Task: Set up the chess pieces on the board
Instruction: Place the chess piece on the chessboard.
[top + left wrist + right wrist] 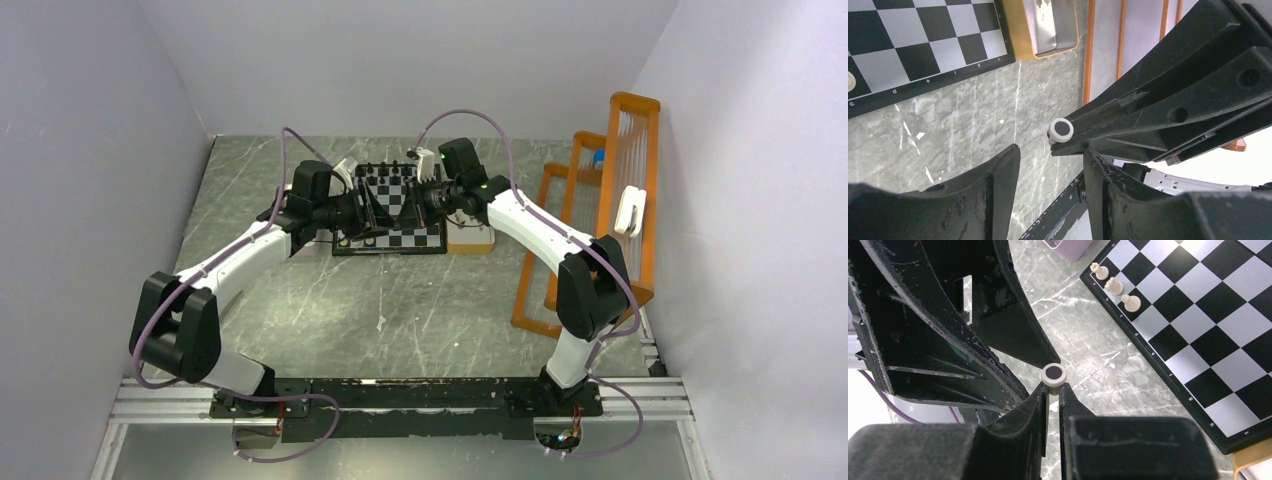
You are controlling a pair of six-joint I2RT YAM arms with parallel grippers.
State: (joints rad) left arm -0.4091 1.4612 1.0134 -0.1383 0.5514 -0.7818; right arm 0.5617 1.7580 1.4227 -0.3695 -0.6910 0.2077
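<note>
The board [392,236] lies at the far middle of the table and also shows in the left wrist view [923,45] and the right wrist view [1208,315]. Both grippers meet tip to tip above it. My right gripper [1053,386] is shut on a cream chess piece [1053,374], whose round base with a black centre faces out. In the left wrist view the same piece [1061,130] sits just beyond my open, empty left gripper [1050,160]. Three cream pieces [1114,286] stand along one board edge. Black pieces [397,164] stand at the far edge.
A tan tray holding a silvery metal tray [1053,30] sits right of the board. A tall orange rack [600,220] stands along the right wall. A pale container [1070,246] sits left of the board. Marble-patterned table all round.
</note>
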